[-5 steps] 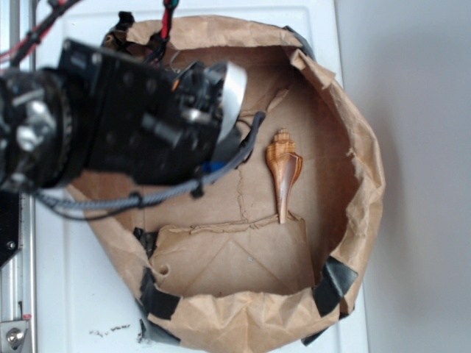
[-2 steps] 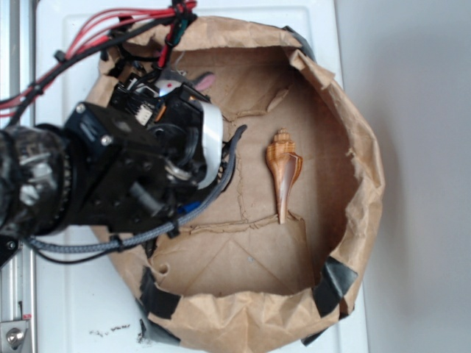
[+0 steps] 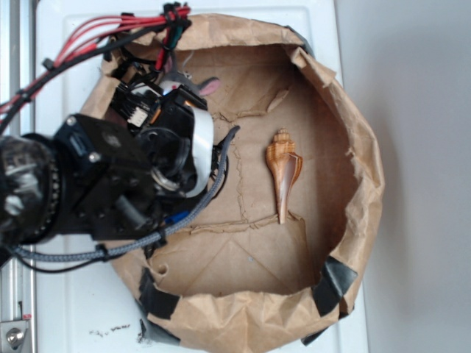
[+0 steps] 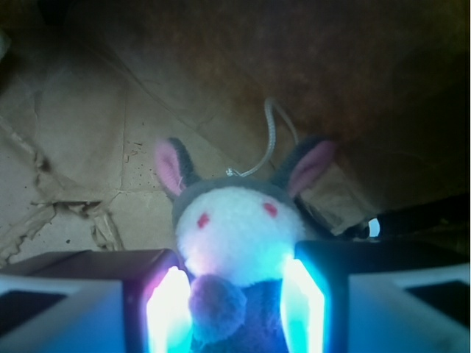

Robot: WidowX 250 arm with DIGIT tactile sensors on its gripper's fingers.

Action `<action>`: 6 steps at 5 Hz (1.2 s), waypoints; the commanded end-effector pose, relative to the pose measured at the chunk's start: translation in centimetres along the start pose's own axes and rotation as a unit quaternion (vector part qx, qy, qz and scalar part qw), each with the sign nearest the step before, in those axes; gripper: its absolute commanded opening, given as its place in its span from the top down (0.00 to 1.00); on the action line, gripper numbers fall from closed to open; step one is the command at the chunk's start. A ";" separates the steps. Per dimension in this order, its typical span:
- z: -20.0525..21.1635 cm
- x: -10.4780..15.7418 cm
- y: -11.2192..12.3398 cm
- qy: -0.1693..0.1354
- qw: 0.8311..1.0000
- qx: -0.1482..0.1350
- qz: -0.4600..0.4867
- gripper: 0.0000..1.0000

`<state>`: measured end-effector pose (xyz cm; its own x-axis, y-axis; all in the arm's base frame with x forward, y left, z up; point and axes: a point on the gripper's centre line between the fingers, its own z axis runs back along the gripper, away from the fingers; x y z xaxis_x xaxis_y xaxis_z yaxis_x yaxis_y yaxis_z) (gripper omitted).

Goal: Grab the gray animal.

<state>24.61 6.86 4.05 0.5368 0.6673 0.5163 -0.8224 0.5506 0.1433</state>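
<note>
Brown seashell (image 3: 284, 170) beside gray animal (image 4: 239, 235)

The gray animal (image 4: 239, 243) is a small plush toy with a white face, two red eyes, a rounded grayish muzzle knob and two upright ears lined in pink. A thin gray loop of cord rises from the top of its head. It lies on brown paper, facing the wrist camera. From outside only one pink-lined ear and a bit of gray (image 3: 200, 87) show (the rest is hidden).
</note>
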 end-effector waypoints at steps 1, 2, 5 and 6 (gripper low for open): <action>0.9 0.8 0.3 -0.010 1.000 -0.015 0.002 0.94; 2.6 1.3 0.3 0.013 0.999 -0.030 0.001 0.95; 15.5 6.5 1.5 0.120 0.983 -0.135 0.023 1.00; 15.3 6.2 1.2 0.112 0.984 -0.137 0.024 1.00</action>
<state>24.58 2.86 18.98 0.5717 0.7669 0.2915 -0.7802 0.6181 -0.0958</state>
